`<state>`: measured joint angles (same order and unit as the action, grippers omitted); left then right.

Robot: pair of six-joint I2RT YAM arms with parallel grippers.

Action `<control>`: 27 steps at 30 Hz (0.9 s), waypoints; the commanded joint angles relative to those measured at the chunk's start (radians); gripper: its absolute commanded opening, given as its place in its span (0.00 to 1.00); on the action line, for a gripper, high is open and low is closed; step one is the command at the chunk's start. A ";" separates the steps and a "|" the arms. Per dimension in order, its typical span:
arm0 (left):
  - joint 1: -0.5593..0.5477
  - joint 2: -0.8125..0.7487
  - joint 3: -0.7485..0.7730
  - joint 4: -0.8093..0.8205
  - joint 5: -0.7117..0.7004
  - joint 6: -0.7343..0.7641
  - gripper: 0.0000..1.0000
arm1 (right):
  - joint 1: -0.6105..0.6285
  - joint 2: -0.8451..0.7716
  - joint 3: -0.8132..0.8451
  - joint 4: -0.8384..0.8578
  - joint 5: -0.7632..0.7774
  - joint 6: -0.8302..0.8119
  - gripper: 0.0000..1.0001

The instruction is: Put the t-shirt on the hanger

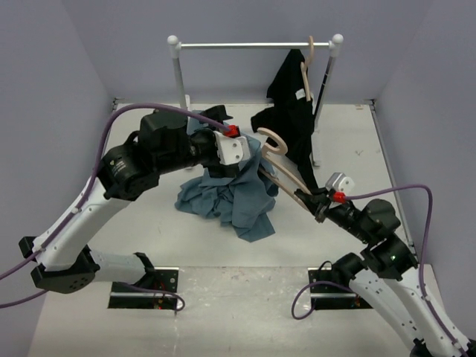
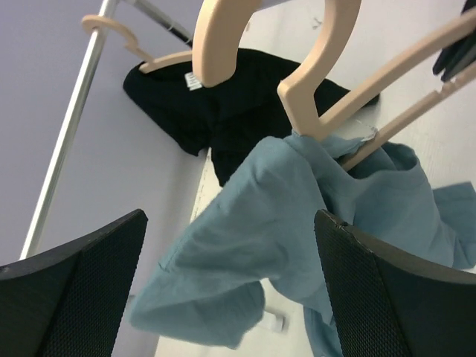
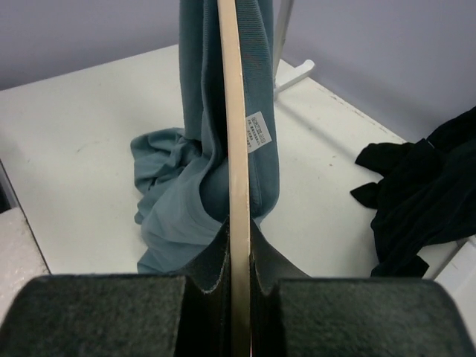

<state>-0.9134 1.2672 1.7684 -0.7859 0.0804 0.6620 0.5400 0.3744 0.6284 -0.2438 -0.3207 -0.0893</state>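
The blue-grey t-shirt (image 1: 232, 195) hangs in a bunch from the pale wooden hanger (image 1: 281, 167), and its lower part is heaped on the table. My right gripper (image 1: 319, 204) is shut on one end of the hanger, which tilts up to the left. In the right wrist view the hanger bar (image 3: 238, 141) runs edge-on between the pinching jaws (image 3: 239, 249), with the t-shirt (image 3: 190, 193) and its white label (image 3: 258, 132) draped over it. My left gripper (image 1: 236, 152) is by the shirt's top. Its fingers (image 2: 394, 290) stand wide open, nothing between them, the t-shirt (image 2: 282, 216) just beyond and the hanger (image 2: 327, 89) above.
A black garment (image 1: 291, 111) on a second wooden hanger (image 1: 306, 71) hangs from the white rail (image 1: 253, 45) at the back, trailing onto the table. The rail's post (image 1: 179, 74) stands back left. Grey walls close in the white table (image 1: 134, 230).
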 commanded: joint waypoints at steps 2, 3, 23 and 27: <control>0.044 0.009 0.043 -0.086 0.182 0.128 0.92 | -0.005 -0.036 0.089 -0.110 -0.074 -0.095 0.00; 0.044 0.009 0.032 -0.090 0.172 0.132 0.91 | -0.006 -0.041 0.100 -0.128 -0.084 -0.099 0.00; 0.084 0.083 0.026 -0.179 0.318 0.070 0.00 | -0.005 0.044 0.360 -0.372 -0.189 -0.318 0.00; 0.084 0.049 0.014 -0.172 0.360 0.061 0.00 | -0.005 0.062 0.347 -0.342 -0.173 -0.319 0.00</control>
<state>-0.8380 1.3466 1.7738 -1.0485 0.4078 0.7788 0.5219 0.4204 0.9390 -0.6592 -0.4201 -0.3861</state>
